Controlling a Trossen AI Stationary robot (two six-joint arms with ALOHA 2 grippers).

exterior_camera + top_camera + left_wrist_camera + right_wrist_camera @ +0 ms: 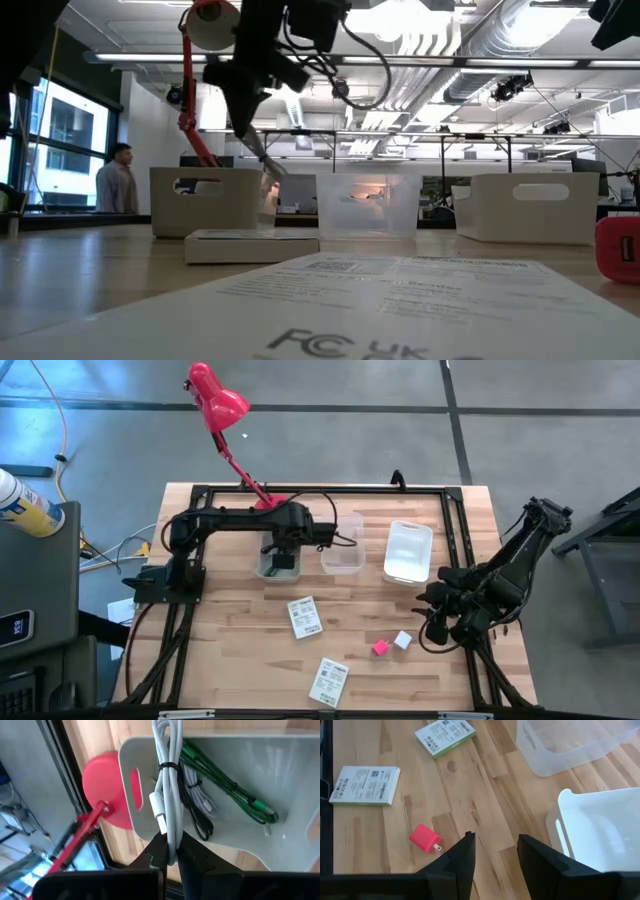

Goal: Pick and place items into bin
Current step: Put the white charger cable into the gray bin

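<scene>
My left gripper (171,851) is shut on a bundled white cable (169,780) and hovers over the grey bin (268,570), seen in the low view as the leftmost bin (210,200). In that bin lie a green braided cable (225,785), a black cable (197,825) and another white cable (200,800). My right gripper (495,845) is open, near the table's right edge (434,610), touching nothing. Two white printed cards (304,617) (328,682), a pink cube (380,648) and a white cube (402,640) lie flat on the table. My left gripper pinches the white cable bundle between its two fingers at the looped end (173,837), just past the black tie (169,766). The fingers come from above, pointing down. The bundle hangs below them, lifted clear, over the open grey bin.
A clear bin (342,545) and a white bin (408,552) stand right of the grey one. The red desk lamp's base (102,790) sits just behind the grey bin, its arm (235,455) slanting over the far edge. Bare wood lies around the cards and cubes.
</scene>
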